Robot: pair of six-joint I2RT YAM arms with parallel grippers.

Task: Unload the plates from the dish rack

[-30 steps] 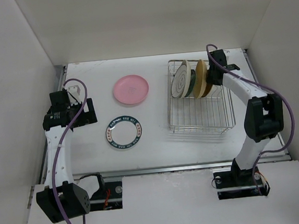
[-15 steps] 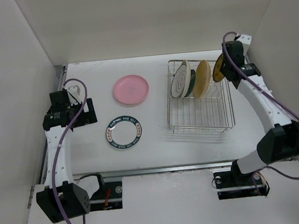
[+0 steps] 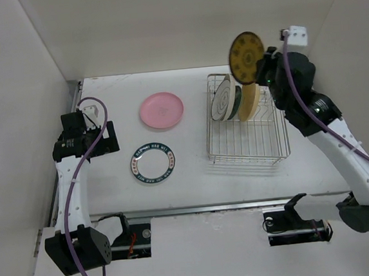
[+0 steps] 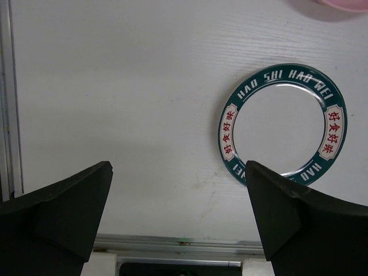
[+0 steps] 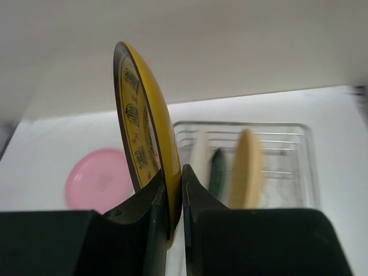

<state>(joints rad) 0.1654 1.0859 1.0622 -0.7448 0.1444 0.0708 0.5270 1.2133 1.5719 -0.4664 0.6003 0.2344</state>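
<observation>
My right gripper [image 3: 264, 71] is shut on the rim of a small yellow plate [image 3: 246, 57] and holds it on edge, high above the silver wire dish rack [image 3: 248, 146]. In the right wrist view the yellow plate [image 5: 140, 132] stands upright between my fingers [image 5: 175, 195]. Standing in the rack are a white plate with a line pattern [image 3: 222, 97], a dark teal plate [image 3: 236, 105] and a tan plate [image 3: 250, 100]. A pink plate [image 3: 161, 109] and a white plate with a dark lettered rim [image 3: 154, 162] lie flat on the table. My left gripper [image 4: 178, 190] is open and empty, left of the lettered plate [image 4: 282, 126].
White walls close in the table on the left, back and right. A metal rail [image 3: 197, 209] runs along the table's near edge. The rack sits at the back right, near the right arm.
My right gripper has lifted the small yellow plate up out of the rack and swung it up and to the left. The left arm has not moved.
</observation>
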